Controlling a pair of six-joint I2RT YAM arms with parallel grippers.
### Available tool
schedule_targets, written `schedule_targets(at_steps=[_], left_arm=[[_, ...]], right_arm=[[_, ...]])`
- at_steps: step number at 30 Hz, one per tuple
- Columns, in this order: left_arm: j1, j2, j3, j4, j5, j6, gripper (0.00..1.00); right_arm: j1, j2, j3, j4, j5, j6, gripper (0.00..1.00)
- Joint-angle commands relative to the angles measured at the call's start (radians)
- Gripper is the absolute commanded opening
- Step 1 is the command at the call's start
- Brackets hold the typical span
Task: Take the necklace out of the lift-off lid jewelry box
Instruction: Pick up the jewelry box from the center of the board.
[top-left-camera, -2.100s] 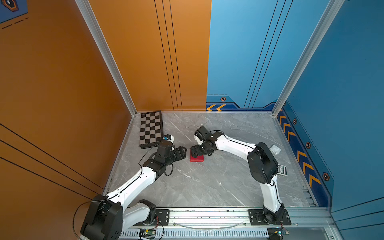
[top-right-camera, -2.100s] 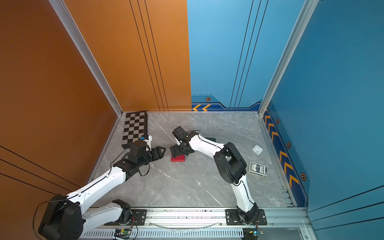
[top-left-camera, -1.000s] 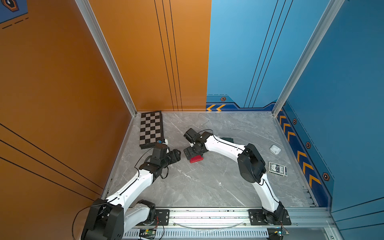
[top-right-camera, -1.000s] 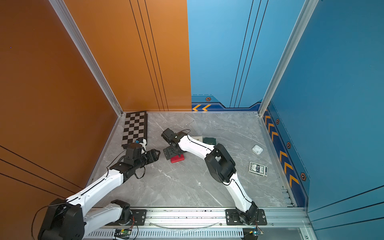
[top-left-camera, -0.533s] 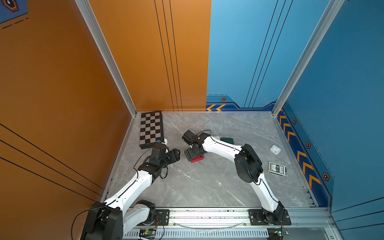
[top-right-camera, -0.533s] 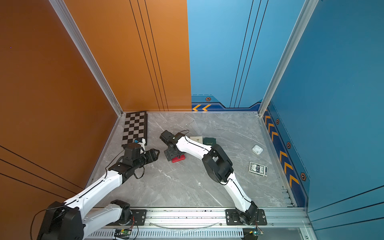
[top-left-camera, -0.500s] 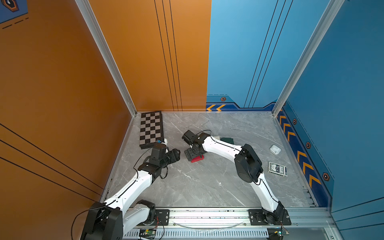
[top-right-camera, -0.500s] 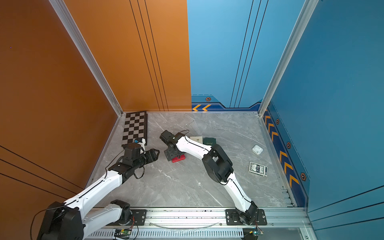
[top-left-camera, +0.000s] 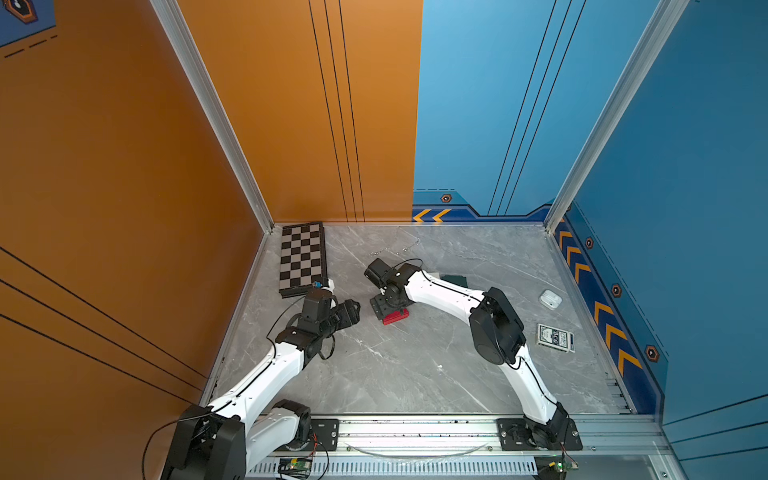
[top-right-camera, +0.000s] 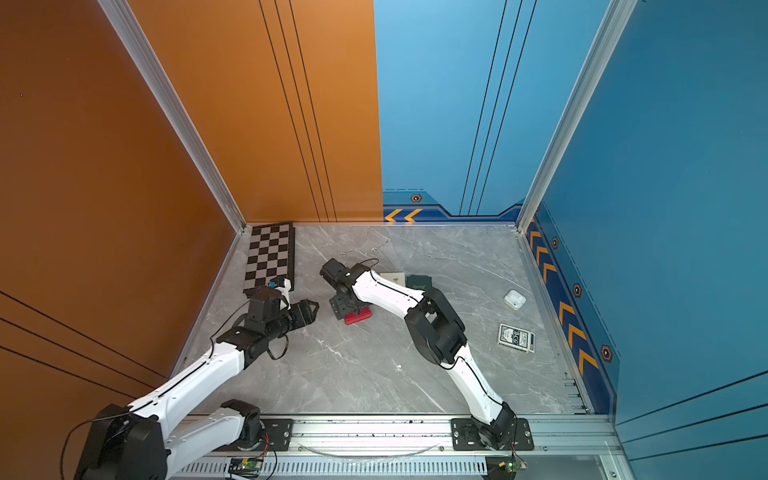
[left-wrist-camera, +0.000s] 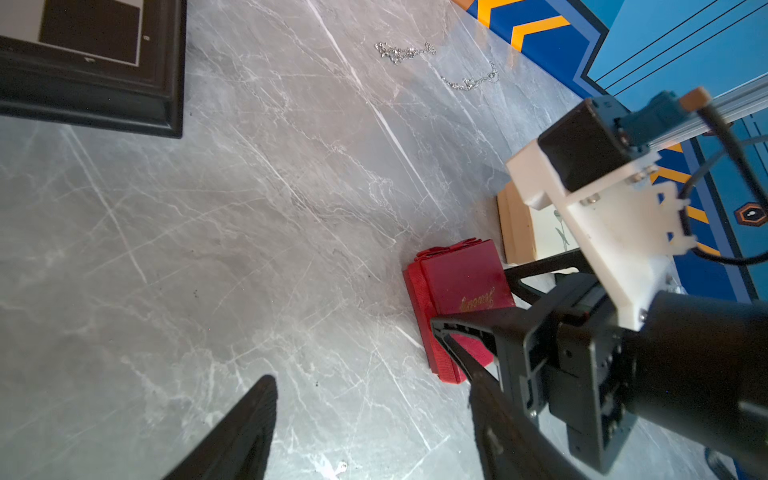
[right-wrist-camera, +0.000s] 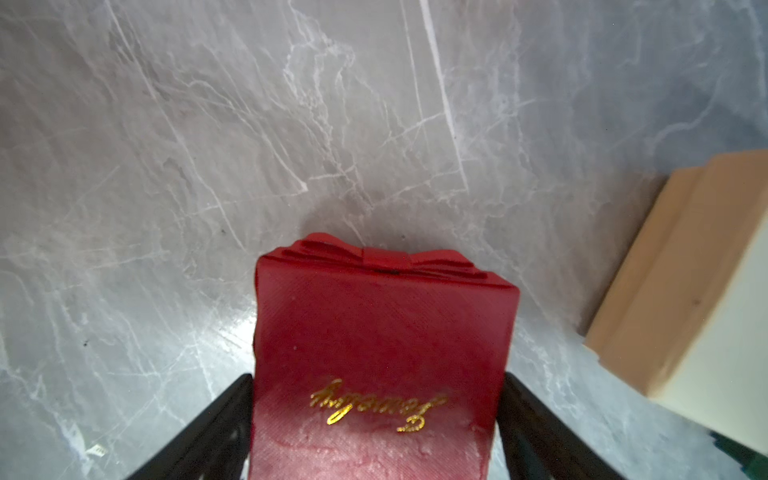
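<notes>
Key relation: box (right-wrist-camera: 382, 332) sits right between the right gripper's (top-left-camera: 387, 308) fingers (right-wrist-camera: 220, 419), under its palm, lid on. Its long axis runs straight ahead of that gripper, with the bow (right-wrist-camera: 386, 257) at the far end, so the jaws span the short side. The jaws are spread wide, one finger along each side wall, at or just off the red card; can't tell whether they press. Necklace isn't visible, I judge it's inside. Loose chains (left-wrist-camera: 405, 52) lie on the table (top-left-camera: 415, 365) well beyond the right gripper, toward the back wall; can't tell if they matter. Right arm is clearly the nearer one: forearm stretched over, wrist bent down, gripper coming at the box steeply from above. Left gripper (top-left-camera: 354, 312) is raised off the table and tilted well downward, pointing at the box, near but apart, jaws wide with nothing between. Beige box (right-wrist-camera: 685, 299) sits near one right finger, apart from the red one. Next looks like a lid lift with the right; the grip must sit on the lid, not the base, or the whole box comes up. Left looks placed to pin the base.
</notes>
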Motion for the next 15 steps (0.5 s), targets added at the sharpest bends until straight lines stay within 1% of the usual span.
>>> schedule_targets(at_steps=[1,12,15], left_arm=[[0.008,-0.006,-0.01,0.006,0.008,0.017,0.75],[0.009,-0.004,-0.009,0.013,0.014,0.028,0.76],[0.008,-0.003,-0.015,0.032,0.023,0.032,0.77]], right_arm=[[-0.011,0.032,0.02,-0.042,-0.007,-0.015,0.89],[-0.018,0.036,0.021,-0.043,-0.011,-0.014,0.91],[-0.021,0.038,0.022,-0.043,-0.014,-0.018,0.89]])
